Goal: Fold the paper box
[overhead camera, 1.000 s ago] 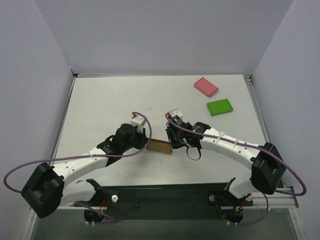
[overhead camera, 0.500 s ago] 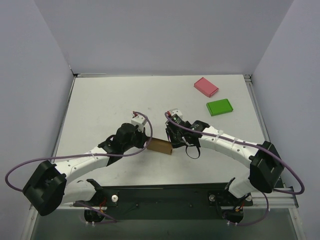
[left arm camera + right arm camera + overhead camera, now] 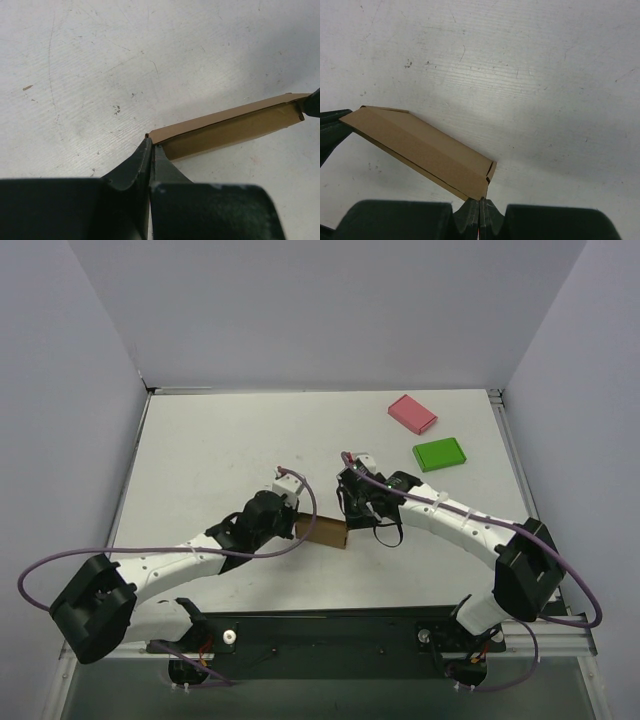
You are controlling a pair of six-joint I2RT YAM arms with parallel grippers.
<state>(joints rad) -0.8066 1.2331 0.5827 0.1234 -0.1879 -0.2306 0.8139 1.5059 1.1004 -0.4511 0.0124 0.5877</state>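
Currently, the paper box (image 3: pixel 322 532) (plain brown cardboard, partly folded) is positioned near the middle of the table (image 3: pixel 200 440), slightly toward the near edge, spanning the gap between the two arms. The left gripper (image 3: pixel 297 527) is clamped on the left end of the box, its fingers (image 3: pixel 142 160) pressed together over the corner, and the right gripper (image 3: pixel 349 521) is likewise pinched closed on the right-end corner, fingertips meeting at the cardboard edge. Well apart, at the far right, lie the pink flat box (image 3: pixel 412 413) and, just nearer, the green flat box (image 3: pixel 439 454).
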